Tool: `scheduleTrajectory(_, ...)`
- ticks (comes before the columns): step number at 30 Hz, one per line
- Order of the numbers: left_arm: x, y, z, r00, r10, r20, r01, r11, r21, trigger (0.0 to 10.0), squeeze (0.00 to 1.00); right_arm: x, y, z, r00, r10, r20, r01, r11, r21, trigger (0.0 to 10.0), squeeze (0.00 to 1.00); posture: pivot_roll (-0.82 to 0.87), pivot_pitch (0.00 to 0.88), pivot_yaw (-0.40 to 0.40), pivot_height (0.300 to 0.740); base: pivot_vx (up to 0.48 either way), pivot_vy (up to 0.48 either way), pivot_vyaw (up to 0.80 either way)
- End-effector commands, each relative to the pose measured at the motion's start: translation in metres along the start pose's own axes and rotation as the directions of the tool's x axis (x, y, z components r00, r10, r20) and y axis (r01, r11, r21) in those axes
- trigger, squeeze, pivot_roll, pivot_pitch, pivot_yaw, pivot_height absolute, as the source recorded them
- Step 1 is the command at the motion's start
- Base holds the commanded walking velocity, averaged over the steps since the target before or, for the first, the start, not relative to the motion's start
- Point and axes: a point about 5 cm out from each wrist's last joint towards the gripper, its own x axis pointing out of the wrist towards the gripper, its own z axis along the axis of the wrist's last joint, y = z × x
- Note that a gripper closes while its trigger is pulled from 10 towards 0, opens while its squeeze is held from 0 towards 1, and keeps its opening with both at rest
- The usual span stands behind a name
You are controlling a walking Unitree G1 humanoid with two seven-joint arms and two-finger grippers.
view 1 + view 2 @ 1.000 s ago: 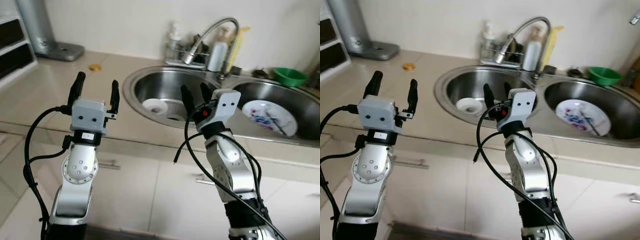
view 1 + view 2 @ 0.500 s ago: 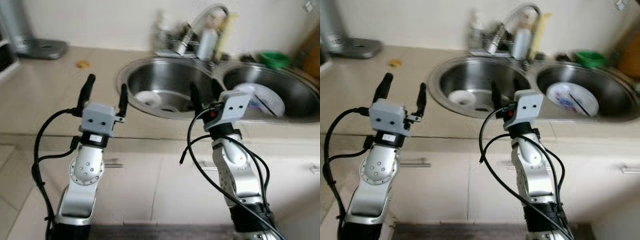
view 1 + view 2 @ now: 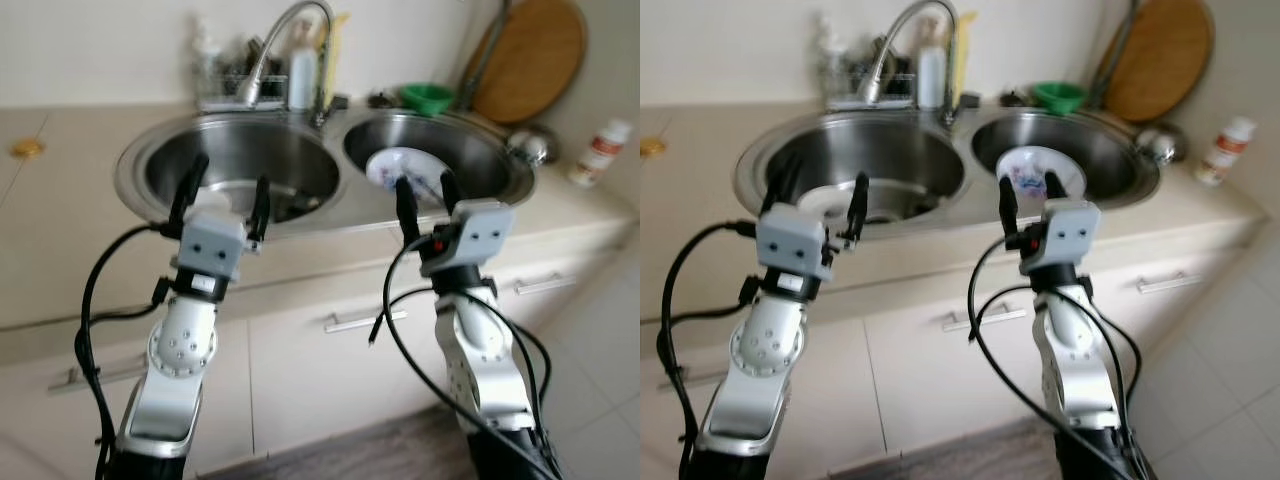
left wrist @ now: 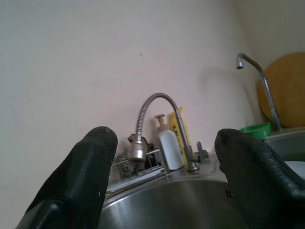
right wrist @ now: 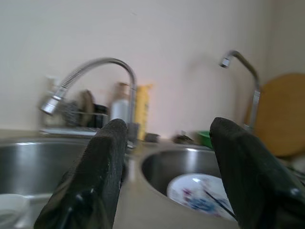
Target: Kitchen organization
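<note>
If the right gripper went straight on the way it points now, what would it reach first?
Probably the patterned plate in the right sink basin. The right gripper, fingers open, is raised in front of the counter edge and aimed over that basin; depth is unclear, so it might pass above the plate.

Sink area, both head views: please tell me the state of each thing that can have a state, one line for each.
left gripper: open, empty, raised before the left basin.
right gripper: open, empty, raised before the right basin.
faucet: no water visible.
patterned plate: lying in the right basin, a thin utensil on it.
white bowl: sitting in the left basin.
cutting board: leaning upright against the wall.
cabinet doors: closed.
</note>
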Motion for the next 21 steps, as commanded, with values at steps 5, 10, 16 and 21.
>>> scheduleTrajectory(5, -0.002, -0.006, -0.003, 0.999, -0.033, -0.017, 0.033, 0.999, 0.006, 10.0, 0.0, -0.005, -0.009, -0.009, 0.997, -0.046, -0.055, 0.044, 0.998, -0.039, 10.0, 0.0, 0.07, 0.0, -0.054, 0.74, 0.0, -0.449, -0.48)
scheduleTrajectory(10, -0.003, -0.006, -0.003, 0.999, -0.031, -0.012, 0.03, 0.999, -0.019, 10.0, 0.0, -0.007, -0.012, -0.013, 0.993, -0.078, -0.084, 0.076, 0.997, -0.032, 10.0, 0.0, 0.07, 0.0, -0.056, 0.74, 0.0, -0.253, -0.8)
scheduleTrajectory(16, -0.005, -0.008, -0.006, 0.999, -0.037, -0.03, 0.037, 0.999, -0.019, 10.0, 0.0, -0.009, -0.017, -0.019, 0.986, -0.116, -0.123, 0.112, 0.993, -0.045, 10.0, 0.0, 0.07, 0.0, -0.059, 0.74, 0.0, 0.0, -0.8)
scheduleTrajectory(21, -0.007, -0.011, -0.009, 0.998, -0.049, -0.045, 0.048, 0.999, -0.019, 10.0, 0.0, -0.012, -0.024, -0.025, 0.975, -0.151, -0.161, 0.141, 0.987, -0.074, 10.0, 0.0, 0.07, 0.0, -0.06, 0.74, 0.0, 0.0, -0.8)
